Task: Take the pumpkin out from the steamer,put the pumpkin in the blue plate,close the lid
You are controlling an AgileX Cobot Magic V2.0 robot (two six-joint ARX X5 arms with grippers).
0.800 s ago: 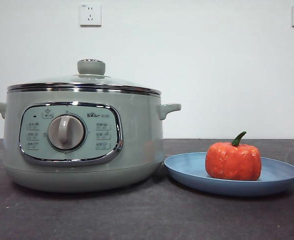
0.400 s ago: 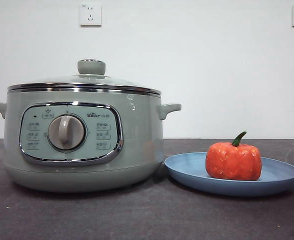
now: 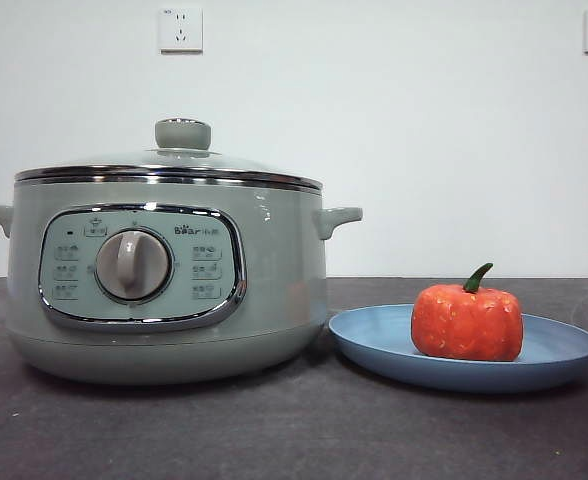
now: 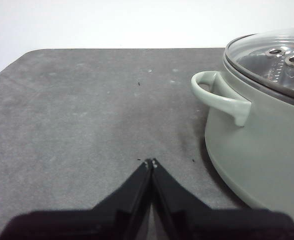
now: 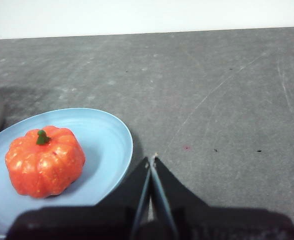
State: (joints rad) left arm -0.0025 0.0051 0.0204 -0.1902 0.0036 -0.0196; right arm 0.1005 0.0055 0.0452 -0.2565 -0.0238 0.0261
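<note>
The left gripper [image 4: 150, 162] hung low over bare grey worktop [image 4: 77, 110], its fingers [image 4: 132, 192] pressed together at the tips with nothing between them. The steamer [image 4: 257, 150] stood just beside it, one pale green side handle [image 4: 218, 95] jutting toward that side, and the lid [image 4: 272, 57] sat on the chrome rim; through the glass a perforated metal tray showed. The right gripper [image 5: 151, 160] hovered over the worktop [image 5: 227, 100] next to the rim of the blue plate [image 5: 109, 145], fingers [image 5: 169, 192] likewise closed on nothing. The pumpkin [image 5: 45, 161] sat upright in that plate, green stem up, clear of the gripper. From the front camera, the bare worktop [image 3: 294, 430] lay nearest. On it the steamer [image 3: 164, 275] stood to the left, control panel and grey dial [image 3: 132, 264] facing the camera, the lid [image 3: 169, 165] seated flat on the rim with its pale green knob [image 3: 182, 133] on top. The blue plate [image 3: 374, 345] rested to the right of the steamer, its edge near the steamer's base; whether they touched could not be told. The pumpkin [image 3: 466, 320] rested in the plate, a little right of its centre. Behind stood a white wall with two sockets [image 3: 180, 29]. Neither arm appeared in the front view.
</note>
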